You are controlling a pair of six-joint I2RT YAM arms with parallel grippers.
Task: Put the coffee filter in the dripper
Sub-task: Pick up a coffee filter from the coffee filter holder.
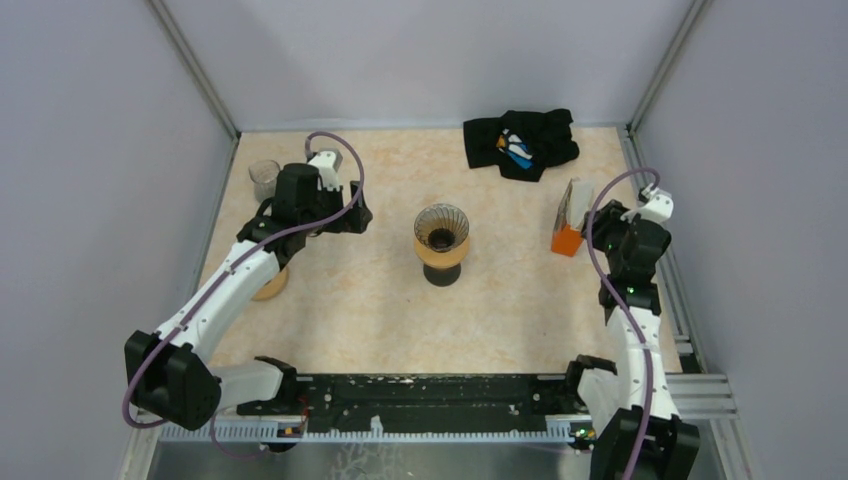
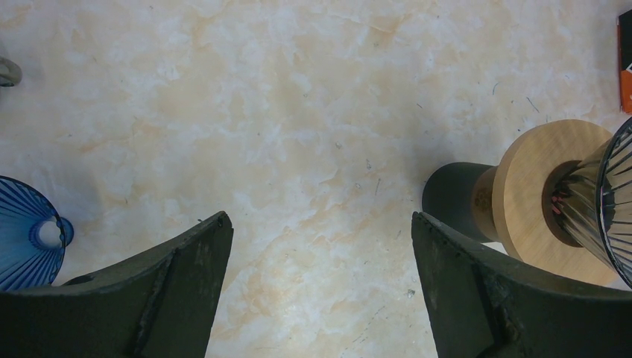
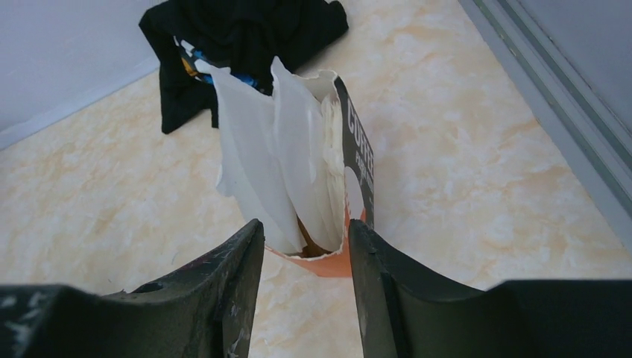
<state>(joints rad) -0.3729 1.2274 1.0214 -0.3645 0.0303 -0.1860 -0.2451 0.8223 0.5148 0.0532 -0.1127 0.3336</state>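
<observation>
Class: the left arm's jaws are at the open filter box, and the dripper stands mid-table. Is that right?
No: it is the right gripper whose jaws are at the open filter box, as the right wrist view shows. The dripper does stand mid-table.

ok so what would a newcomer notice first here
The glass dripper on its wooden stand sits mid-table. On the right, the orange filter box gapes with white filters spilling out, the right gripper closing at its mouth. A black cloth lies crumpled at the back.
</observation>
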